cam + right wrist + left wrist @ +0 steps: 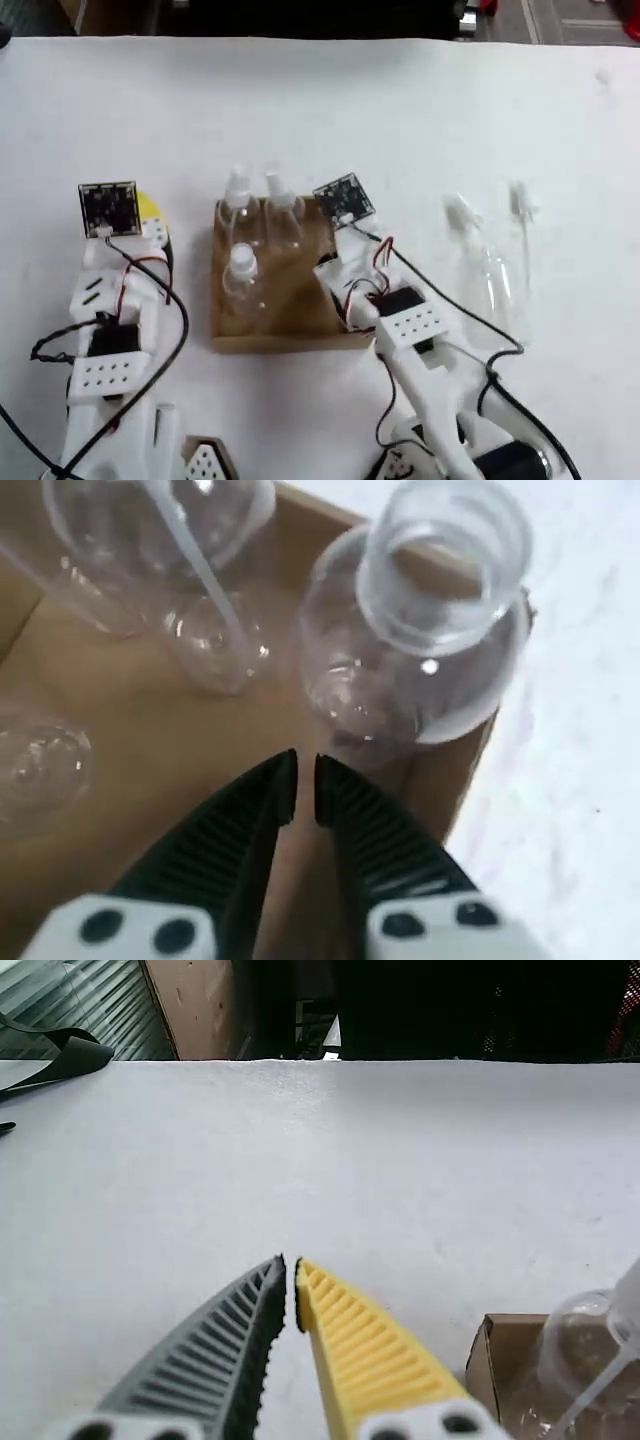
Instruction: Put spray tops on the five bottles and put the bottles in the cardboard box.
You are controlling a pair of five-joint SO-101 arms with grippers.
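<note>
Left claw point(291, 1278): I see jaws all but together, holding nothing, bare table point(300, 1160) ahead. Cardboard box point(490, 1350) corner off yellow-jaw side, cut by frame edge. High view adds three bottles point(243, 278) standing in box. Right claw point(305, 777): narrow slit, empty, over box floor, nearest bottle point(425, 650) just ahead of tips. High view also gives me loose bottle point(487, 275) lying on table well outside right claw, spray top point(521, 203) beside it. Clear plastic, outlines hard to read.
</note>
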